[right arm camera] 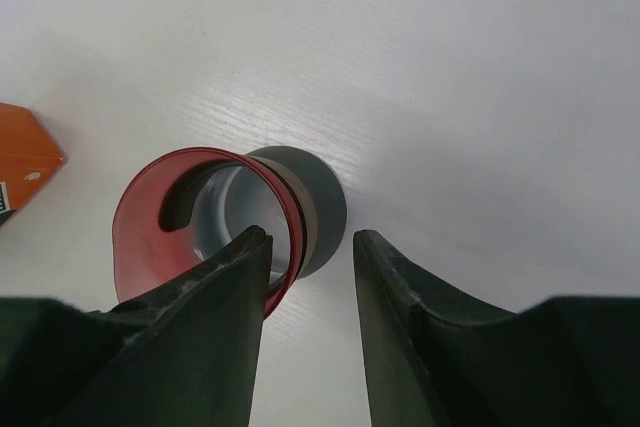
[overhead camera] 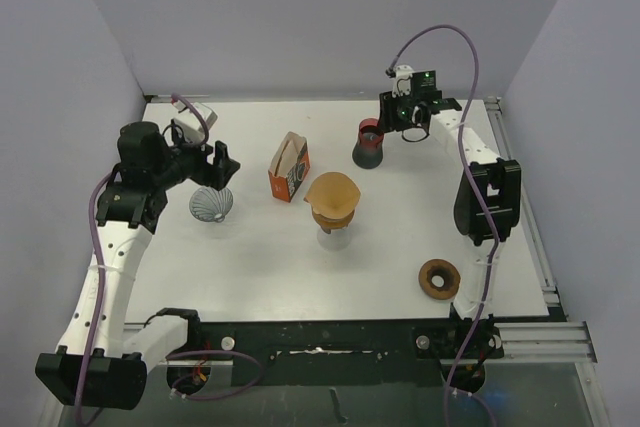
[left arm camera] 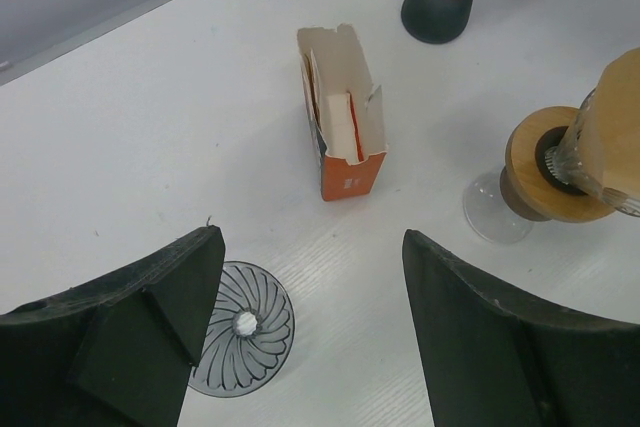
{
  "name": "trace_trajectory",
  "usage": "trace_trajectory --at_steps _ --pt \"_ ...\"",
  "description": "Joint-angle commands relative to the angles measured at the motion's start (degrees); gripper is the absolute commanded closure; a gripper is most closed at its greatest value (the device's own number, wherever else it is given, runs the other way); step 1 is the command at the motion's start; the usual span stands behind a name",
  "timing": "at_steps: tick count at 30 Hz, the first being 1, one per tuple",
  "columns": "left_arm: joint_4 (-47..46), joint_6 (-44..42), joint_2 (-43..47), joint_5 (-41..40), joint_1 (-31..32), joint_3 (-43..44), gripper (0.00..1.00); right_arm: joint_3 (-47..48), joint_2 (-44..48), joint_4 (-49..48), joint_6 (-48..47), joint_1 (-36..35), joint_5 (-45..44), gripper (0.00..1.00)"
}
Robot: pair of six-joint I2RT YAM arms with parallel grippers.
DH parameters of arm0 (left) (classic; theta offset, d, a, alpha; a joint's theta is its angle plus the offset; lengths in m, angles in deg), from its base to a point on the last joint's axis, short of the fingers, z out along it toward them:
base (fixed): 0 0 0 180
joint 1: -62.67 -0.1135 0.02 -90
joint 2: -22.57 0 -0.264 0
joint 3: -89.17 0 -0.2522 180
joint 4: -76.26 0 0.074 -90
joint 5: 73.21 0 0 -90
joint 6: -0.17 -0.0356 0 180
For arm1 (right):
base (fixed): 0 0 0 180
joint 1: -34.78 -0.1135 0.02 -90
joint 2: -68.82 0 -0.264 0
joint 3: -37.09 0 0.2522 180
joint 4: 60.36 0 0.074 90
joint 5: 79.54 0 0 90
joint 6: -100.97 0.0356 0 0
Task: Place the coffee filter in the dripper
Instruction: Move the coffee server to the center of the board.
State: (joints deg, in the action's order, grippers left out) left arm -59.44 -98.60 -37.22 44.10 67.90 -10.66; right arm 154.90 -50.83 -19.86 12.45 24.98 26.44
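A brown paper coffee filter (overhead camera: 333, 192) (left arm camera: 615, 127) sits opened in the top of a glass vessel with a wooden collar (left arm camera: 535, 172) at mid-table. A clear ribbed dripper (overhead camera: 211, 204) (left arm camera: 250, 332) rests on the table at the left. My left gripper (overhead camera: 222, 162) (left arm camera: 312, 237) hovers just above and to the right of it, open and empty. At the back, my right gripper (overhead camera: 402, 129) (right arm camera: 311, 235) is open, one finger over the mouth of a red-and-grey cup (overhead camera: 369, 142) (right arm camera: 325, 202), the other outside its wall.
An open orange filter box (overhead camera: 288, 168) (left arm camera: 345, 132) stands between the dripper and the cup. A brown ring (overhead camera: 439, 279) lies near the right arm's base. Grey walls close in the table on the left, back and right.
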Motion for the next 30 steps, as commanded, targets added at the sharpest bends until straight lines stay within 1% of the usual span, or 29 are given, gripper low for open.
trace_trajectory --at_steps 1,7,11,19,23,30 --pt "-3.64 -0.36 1.52 1.1 -0.54 -0.04 0.3 2.54 -0.32 0.26 -1.63 -1.08 -0.99 0.62" --pt "-3.65 -0.35 1.46 0.99 -0.58 -0.06 0.3 2.92 -0.27 1.74 -2.71 -1.31 -1.34 0.71" --pt "-3.75 -0.66 1.77 0.57 -0.66 -0.46 0.3 1.95 1.22 2.68 -3.3 -1.34 -1.37 0.75" --pt "-3.78 -0.72 1.79 0.11 -0.75 -0.89 0.3 -1.39 5.42 5.39 -4.34 -1.39 0.0 0.9" --pt "-3.83 -0.66 1.89 0.12 -0.92 -1.06 0.3 -5.07 8.82 6.58 -5.09 -1.94 0.69 0.91" --pt "-4.0 -0.72 1.9 0.33 -1.42 -1.37 0.29 -14.38 16.02 6.79 -5.91 -3.81 1.78 0.91"
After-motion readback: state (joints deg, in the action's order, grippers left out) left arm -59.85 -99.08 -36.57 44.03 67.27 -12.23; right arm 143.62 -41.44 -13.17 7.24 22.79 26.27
